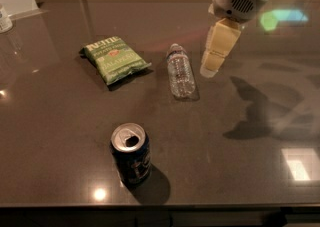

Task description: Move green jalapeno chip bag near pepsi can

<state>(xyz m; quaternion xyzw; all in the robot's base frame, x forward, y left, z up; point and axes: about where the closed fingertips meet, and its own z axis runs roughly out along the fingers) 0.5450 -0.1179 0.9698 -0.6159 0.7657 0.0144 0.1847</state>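
Observation:
The green jalapeno chip bag (116,60) lies flat on the dark table at the back left, label up. The pepsi can (131,153) stands upright near the front edge, well in front of the bag, its open silver top showing. My gripper (208,70) hangs from the arm at the upper right, above the table. It is just right of a water bottle, far right of the bag, and holds nothing that I can see.
A clear plastic water bottle (181,71) lies on its side between the bag and the gripper. A small white container (5,18) stands at the far left edge. The dark glossy table (250,171) ends at the front edge just below the can.

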